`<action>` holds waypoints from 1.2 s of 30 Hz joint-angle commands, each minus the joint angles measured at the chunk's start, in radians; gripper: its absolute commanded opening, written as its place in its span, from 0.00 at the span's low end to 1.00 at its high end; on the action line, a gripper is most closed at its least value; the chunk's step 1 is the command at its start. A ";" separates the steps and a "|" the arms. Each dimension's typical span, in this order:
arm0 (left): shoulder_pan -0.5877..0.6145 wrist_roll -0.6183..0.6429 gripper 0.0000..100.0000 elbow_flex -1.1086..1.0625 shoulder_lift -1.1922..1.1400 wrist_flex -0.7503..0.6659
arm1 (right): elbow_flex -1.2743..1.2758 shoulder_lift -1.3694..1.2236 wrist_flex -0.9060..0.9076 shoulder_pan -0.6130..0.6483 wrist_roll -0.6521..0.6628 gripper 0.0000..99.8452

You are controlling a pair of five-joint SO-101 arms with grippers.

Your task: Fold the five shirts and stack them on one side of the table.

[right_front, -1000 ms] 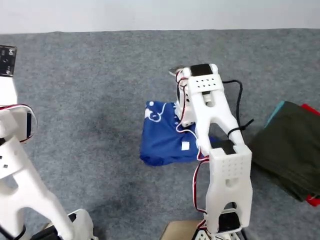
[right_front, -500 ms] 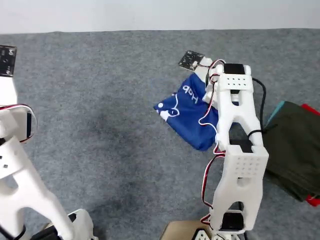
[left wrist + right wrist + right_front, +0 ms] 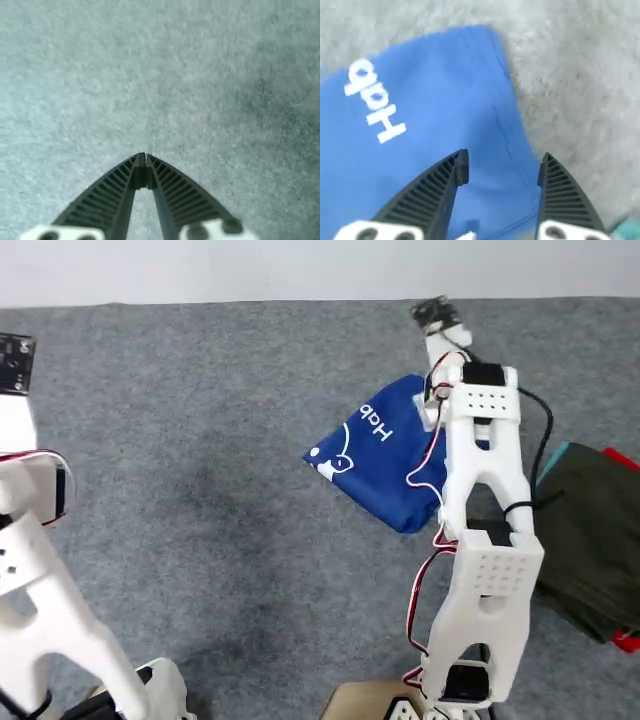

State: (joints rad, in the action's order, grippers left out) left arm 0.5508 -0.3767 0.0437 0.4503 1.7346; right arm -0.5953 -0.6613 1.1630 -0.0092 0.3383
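A folded blue shirt (image 3: 375, 455) with white print lies on the grey table, just left of a stack of folded shirts. The stack has a dark green shirt (image 3: 585, 525) on top, and teal and red edges show beneath it. My right arm (image 3: 482, 450) stretches over the blue shirt's right side. In the right wrist view the right gripper (image 3: 504, 167) is open just above the blue shirt (image 3: 420, 130), near its edge, with nothing between its fingers. My left gripper (image 3: 145, 165) is shut and empty over bare grey table. The left arm (image 3: 30, 570) stands at the near left.
Grey felt table (image 3: 180, 470) spreads wide and bare between the two arms and toward the back. A pale wall strip runs along the far edge. A brown cardboard corner (image 3: 355, 702) sits at the near edge by the right arm's base.
The right arm swung right and farther back, dragging and turning the blue shirt toward the stack. Its gripper now stands open over the shirt. The left arm has not moved.
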 commanded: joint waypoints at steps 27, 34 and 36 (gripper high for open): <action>0.002 -0.014 0.01 -0.030 0.025 0.003 | -0.236 -0.133 0.300 0.177 -1.123 0.48; 0.002 -0.014 0.01 -0.030 0.025 0.003 | -0.238 -0.309 0.226 0.157 -1.123 0.48; 0.002 -0.014 0.01 -0.030 0.025 0.003 | -0.238 -0.335 0.228 0.139 -1.123 0.48</action>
State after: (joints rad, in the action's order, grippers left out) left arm 0.5508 -0.3767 0.0100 0.4503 1.7346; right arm -0.8040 -0.9697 1.4070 0.1626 -0.7725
